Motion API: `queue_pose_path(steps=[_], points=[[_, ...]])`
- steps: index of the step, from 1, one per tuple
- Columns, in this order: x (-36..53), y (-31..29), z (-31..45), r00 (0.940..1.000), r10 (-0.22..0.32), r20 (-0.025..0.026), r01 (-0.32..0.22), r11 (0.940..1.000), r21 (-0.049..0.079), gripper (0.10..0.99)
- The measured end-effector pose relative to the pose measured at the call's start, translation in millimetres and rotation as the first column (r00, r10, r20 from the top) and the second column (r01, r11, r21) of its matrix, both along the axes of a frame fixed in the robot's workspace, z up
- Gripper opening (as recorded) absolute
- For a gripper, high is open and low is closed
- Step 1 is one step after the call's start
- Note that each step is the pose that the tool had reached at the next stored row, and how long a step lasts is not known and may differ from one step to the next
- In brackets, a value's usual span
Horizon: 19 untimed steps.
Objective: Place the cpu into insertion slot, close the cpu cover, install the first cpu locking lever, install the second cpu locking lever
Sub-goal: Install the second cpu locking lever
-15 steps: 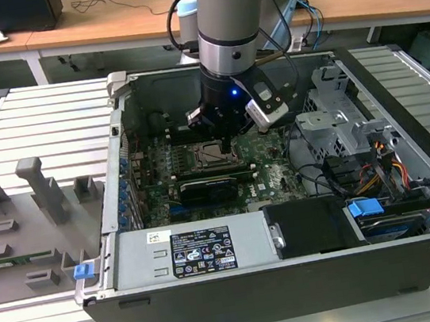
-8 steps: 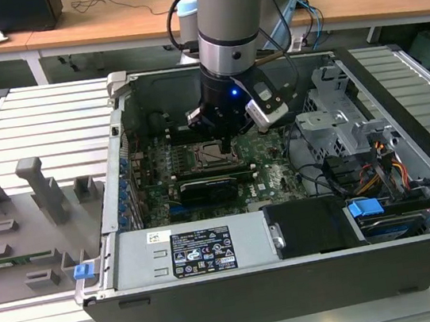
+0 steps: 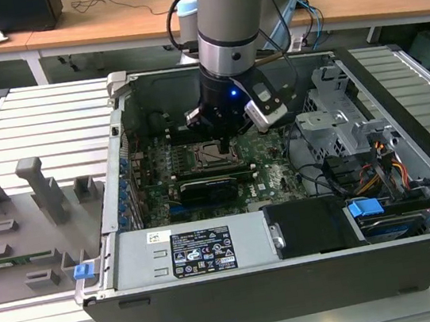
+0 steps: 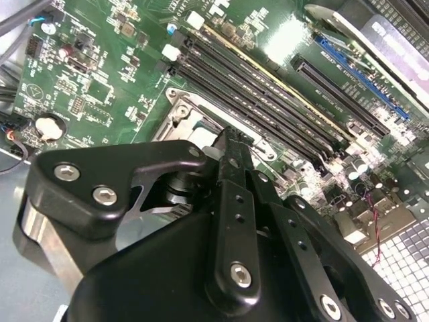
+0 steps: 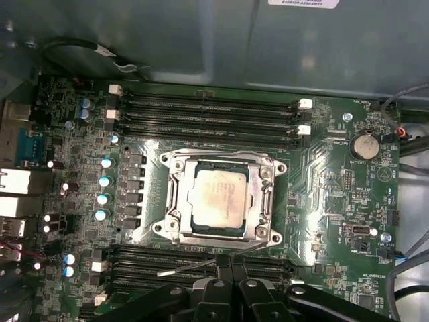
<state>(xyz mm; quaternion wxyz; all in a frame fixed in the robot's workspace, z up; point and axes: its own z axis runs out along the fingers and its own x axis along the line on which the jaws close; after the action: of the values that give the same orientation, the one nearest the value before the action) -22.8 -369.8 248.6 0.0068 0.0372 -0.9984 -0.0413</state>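
Green board point(image 5: 315, 168), silver-grey cpu point(image 5: 218, 198) seated

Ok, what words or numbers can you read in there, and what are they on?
Little can be read for sure.
Black label on the power supply: print too small.
White sticker on the case wall: cut off and blurred.
cpu top: faint marks, unreadable.
Green circuit board: tiny white lettering, "BATTERY" readable, the rest too small.
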Motion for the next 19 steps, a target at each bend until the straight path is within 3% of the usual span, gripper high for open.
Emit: queue_pose_path(steps=[2, 12, 19], points=[[-8.7, -0.9, -3.1, 1.0, 0.0, -0.0002, 0.0, 1.0, 0.004, 0.106], [-21.1, -1.5, -20.8, 1.0, 0.0, 0.0, 0.0, 1.0, 0.008, 0.106], [-28.4, -10.2, -24.2, 1.0, 0.0, 0.0001, 0.0, 0.9992, 0.04, 0.106]])
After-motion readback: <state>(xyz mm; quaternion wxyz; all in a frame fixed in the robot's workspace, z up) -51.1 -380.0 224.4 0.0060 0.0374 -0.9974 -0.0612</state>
